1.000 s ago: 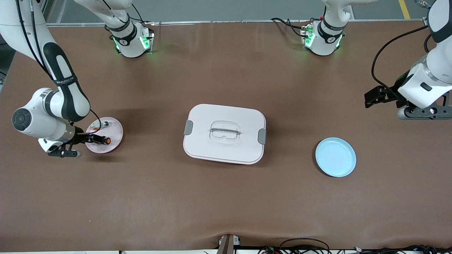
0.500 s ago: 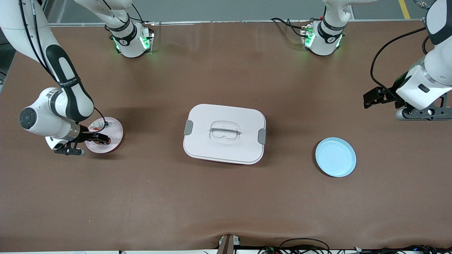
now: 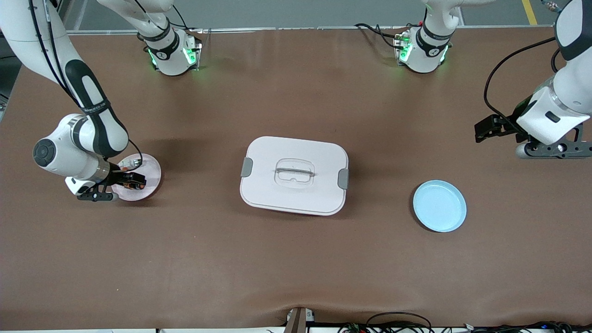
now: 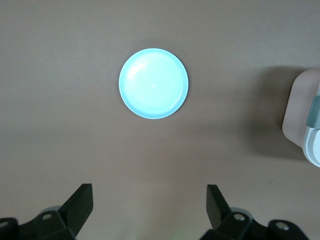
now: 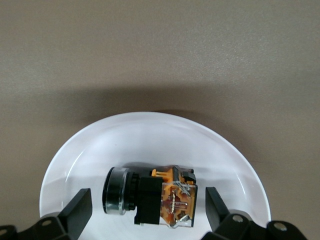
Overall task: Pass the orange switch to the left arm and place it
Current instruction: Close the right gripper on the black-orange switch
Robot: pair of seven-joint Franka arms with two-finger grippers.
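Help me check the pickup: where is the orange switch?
The orange switch lies on the pink plate at the right arm's end of the table, between the open fingers of the right end effector.

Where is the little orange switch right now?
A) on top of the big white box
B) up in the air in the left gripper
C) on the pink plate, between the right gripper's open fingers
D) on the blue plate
C. The orange switch lies on the pink plate, with the right gripper low over it, fingers open on either side; the blue plate and the box have nothing on them.
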